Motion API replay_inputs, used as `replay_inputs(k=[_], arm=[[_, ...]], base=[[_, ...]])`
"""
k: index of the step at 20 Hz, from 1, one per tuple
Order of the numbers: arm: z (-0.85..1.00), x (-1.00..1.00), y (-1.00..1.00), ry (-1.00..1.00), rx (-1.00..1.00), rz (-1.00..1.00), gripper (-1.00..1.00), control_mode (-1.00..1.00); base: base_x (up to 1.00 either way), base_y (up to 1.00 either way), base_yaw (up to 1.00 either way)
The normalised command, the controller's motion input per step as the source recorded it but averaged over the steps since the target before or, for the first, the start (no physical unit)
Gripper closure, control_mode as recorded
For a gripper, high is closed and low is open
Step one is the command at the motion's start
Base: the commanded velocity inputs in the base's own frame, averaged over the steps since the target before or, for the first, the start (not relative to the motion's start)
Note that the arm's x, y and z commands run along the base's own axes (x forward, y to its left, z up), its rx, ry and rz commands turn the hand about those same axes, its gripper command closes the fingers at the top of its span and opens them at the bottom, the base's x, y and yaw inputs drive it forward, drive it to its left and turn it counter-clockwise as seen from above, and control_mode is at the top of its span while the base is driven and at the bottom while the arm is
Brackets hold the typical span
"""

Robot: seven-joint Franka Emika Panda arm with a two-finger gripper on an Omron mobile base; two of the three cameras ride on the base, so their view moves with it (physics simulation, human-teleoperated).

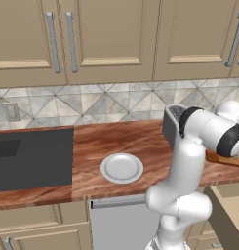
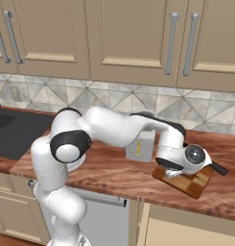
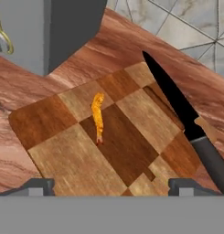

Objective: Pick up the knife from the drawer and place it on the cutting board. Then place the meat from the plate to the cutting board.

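**Operator:** My pincer (image 3: 111, 186) is spread as wide as it goes, hanging just above the cutting board (image 3: 63, 162). Both fingertips (image 3: 38, 186) stand clear at the near edge of the board, and there's nothing between them. I'm not touching anything.

**Supervisor:** So where are the task items?

**Operator:** The knife (image 3: 177, 109) lies along the right side of the board, its black blade pointing away from me and its handle running off the edge. The meat (image 3: 98, 116), a little orange strip, rests near the middle of the checkered wood, apart from the knife. In the left base view the plate (image 1: 122, 168) sits bare on the counter, well away from the board.

**Supervisor:** And the drawer?

**Operator:** A tan box sticks out at the lower right of the left base view, which I take to be the drawer (image 1: 233, 215), open. I can't see inside it properly.

**Supervisor:** Anything left to do?

**Operator:** I judge not. Knife and meat both rest on the board, so both placements look finished. All that remains, I'd say, is lifting the arm clear.
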Motion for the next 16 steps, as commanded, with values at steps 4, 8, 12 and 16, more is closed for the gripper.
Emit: replay_inputs(k=[4, 8, 12, 16], arm=[[0.57, -0.44, 0.0, 0.0, 0.0, -0.06, -1.0, -1.0], [0.2, -0.82, 0.19, -0.11, 0.0, -0.1, -1.0, -1.0], [0.23, -0.83, 0.49, -0.12, 0.0, -0.15, -1.0, -1.0], [0.33, -0.68, 0.57, -0.07, 0.0, -0.17, -1.0, -1.0]], base=[[0.0, 0.0, 0.0], [0.0, 0.0, 0.0], [0.0, 0.0, 0.0], [0.0, 0.0, 0.0]])
